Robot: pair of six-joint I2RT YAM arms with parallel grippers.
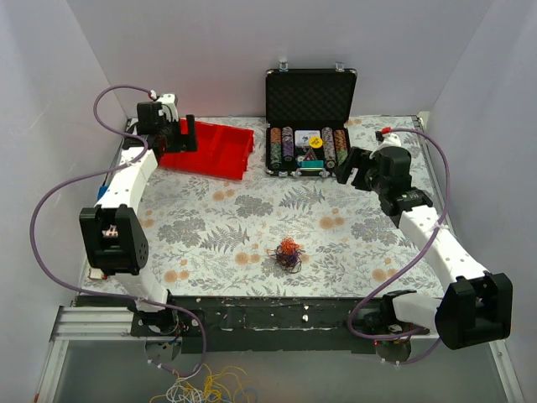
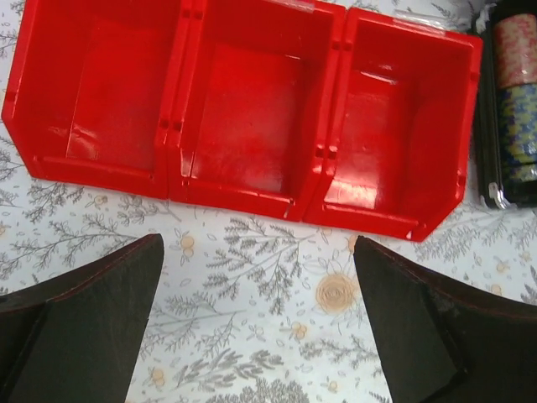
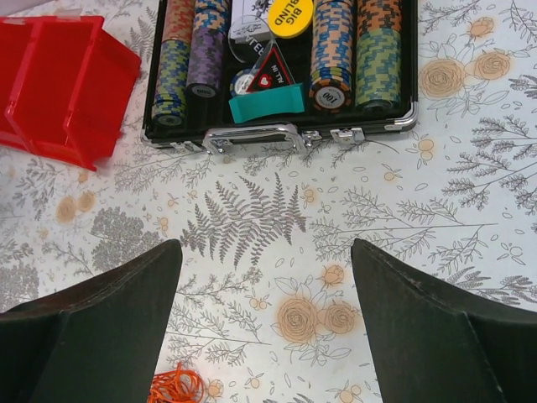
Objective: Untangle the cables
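Observation:
The cables [image 1: 288,253] lie as one small tangle of orange, purple and dark wires on the floral cloth, near the front middle. An orange loop of the tangle [image 3: 174,386] shows at the bottom edge of the right wrist view. My left gripper [image 1: 186,134] is open and empty at the back left, over the red bins; its jaws stand wide apart above bare cloth [image 2: 256,252]. My right gripper [image 1: 351,166] is open and empty at the back right, by the chip case; it also shows in the right wrist view [image 3: 264,252]. Both are far from the tangle.
Red three-compartment bins [image 1: 207,149] stand at the back left, also in the left wrist view [image 2: 243,109]. An open black case of poker chips [image 1: 306,147] stands at the back centre, also in the right wrist view [image 3: 277,67]. A loose yellow-white wire bunch [image 1: 205,386] hangs below the table's front.

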